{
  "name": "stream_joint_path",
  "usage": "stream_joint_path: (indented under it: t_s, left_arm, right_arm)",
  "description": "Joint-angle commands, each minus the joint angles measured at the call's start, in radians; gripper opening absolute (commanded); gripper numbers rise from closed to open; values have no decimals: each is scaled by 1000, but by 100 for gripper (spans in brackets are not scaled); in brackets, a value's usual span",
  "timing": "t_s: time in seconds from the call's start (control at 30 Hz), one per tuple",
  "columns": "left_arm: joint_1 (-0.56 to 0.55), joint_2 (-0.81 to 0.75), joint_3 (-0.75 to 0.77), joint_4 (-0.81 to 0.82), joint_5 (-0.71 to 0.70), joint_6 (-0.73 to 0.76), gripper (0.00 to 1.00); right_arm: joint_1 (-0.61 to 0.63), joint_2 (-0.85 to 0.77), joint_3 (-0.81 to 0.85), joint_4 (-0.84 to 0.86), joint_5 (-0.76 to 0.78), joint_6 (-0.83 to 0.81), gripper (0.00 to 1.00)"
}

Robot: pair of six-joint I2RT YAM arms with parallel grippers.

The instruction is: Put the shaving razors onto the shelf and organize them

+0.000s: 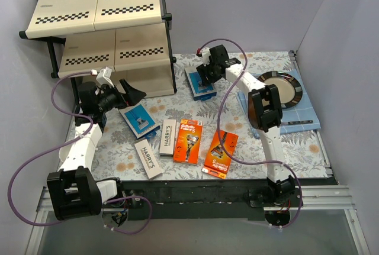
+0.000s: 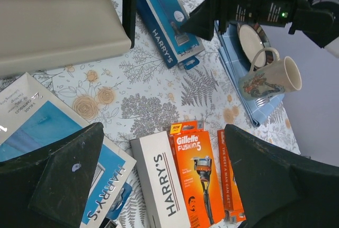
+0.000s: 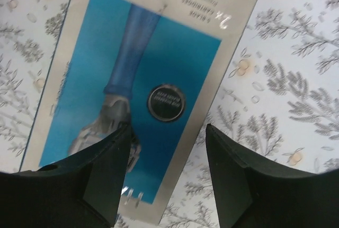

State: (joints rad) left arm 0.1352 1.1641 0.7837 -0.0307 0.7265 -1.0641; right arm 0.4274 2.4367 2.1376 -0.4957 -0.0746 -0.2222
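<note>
Shaving razors [image 1: 188, 139] all lie flat on the worktop [image 1: 172, 104], none on the shelf [image 1: 98, 6] yet. Right pincer [image 3: 168, 128] hangs part-open and empty directly over a blue-and-white box [image 3: 132, 80] beside the shelf's right leg; box long axis runs diagonal to the jaws, probably needs a wrist turn. Right arm is nearer. Left pincer [image 2: 164, 130] wide, empty, over the second blue box [image 2: 42, 127]. Mug [image 2: 270, 80] well apart.
</note>
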Motion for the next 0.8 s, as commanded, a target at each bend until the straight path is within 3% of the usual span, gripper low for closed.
stream_joint_path:
  t_s: [0.0, 0.3, 0.47, 0.77]
  left_arm:
    - [-2, 6, 58, 25, 8, -36, 97]
    - [-2, -43, 52, 63, 1, -54, 97]
    - [0, -95, 26, 61, -1, -56, 97]
    - [0, -172, -6, 37, -16, -43, 97]
  right_arm:
    - [16, -37, -194, -196, -86, 50, 66]
    - [14, -177, -487, -268, -198, 81, 54]
    - [25, -284, -672, -288, -220, 89, 53]
    - [77, -373, -780, -302, -225, 70, 51]
